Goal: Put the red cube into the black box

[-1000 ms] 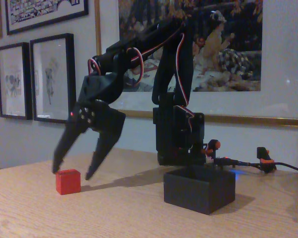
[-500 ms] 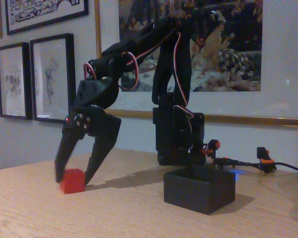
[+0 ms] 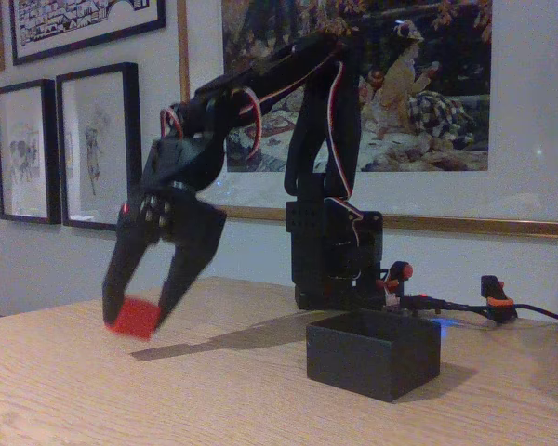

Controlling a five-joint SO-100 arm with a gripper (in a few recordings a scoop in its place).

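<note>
Framed pictures [image 3: 95, 144] hang on a pale wall behind a light wood-grain tabletop [image 3: 214, 400]. The jaws of the gripper [image 3: 135, 311] pinch the red cube [image 3: 136, 318], tilted and lifted clear above the tabletop's left part, with open wood around it. Well apart toward the right stands the matte black box [image 3: 372, 355], thin-walled and lidless, just before the arm's base [image 3: 335, 251].

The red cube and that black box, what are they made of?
The red cube, held in the claw, looks like matte plastic or foam: flat colour, no shine. The black box looks like thin matte plastic, possibly printed: dull, even walls. The picture leaves both open.
</note>
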